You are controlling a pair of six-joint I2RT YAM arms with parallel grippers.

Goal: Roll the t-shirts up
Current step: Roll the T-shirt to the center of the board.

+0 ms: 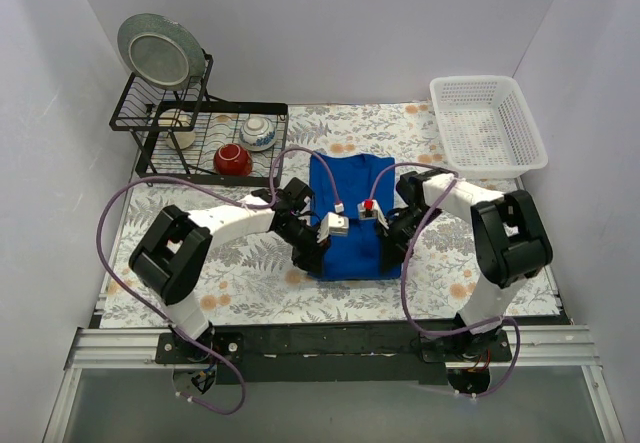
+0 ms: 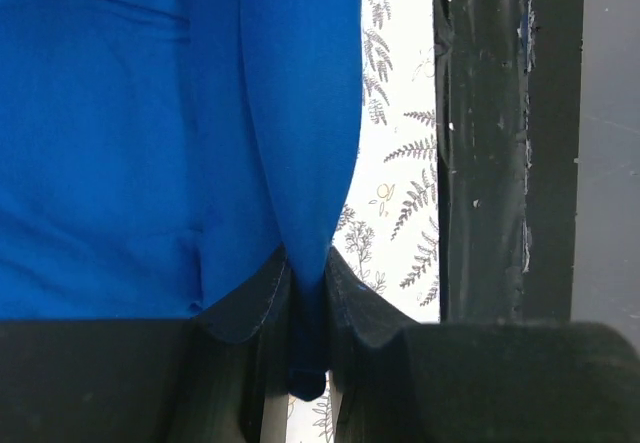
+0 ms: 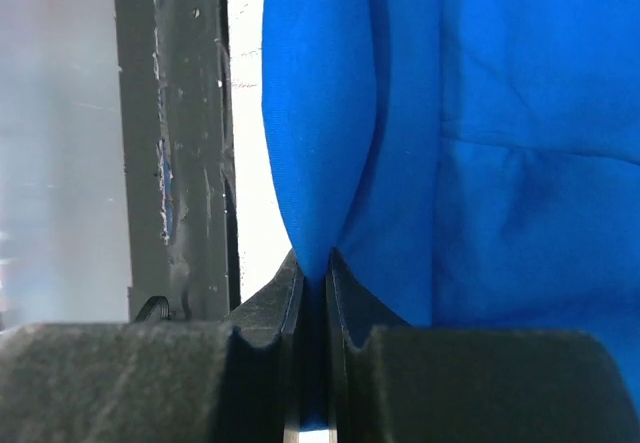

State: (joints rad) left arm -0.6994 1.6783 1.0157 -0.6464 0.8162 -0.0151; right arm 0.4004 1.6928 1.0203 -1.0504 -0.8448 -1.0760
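The royal-blue t-shirt lies in the middle of the table, folded into a narrow upright rectangle. My left gripper sits at its near left corner and my right gripper at its near right corner. In the left wrist view the t-shirt fills the left side, and the left gripper is shut on a pinched fold of its edge. In the right wrist view the right gripper is likewise shut on a raised fold of the t-shirt. No chest graphic shows.
A black dish rack at the back left holds a plate, a red bowl and a white bowl. A white basket stands at the back right. The black rail runs along the table's near edge.
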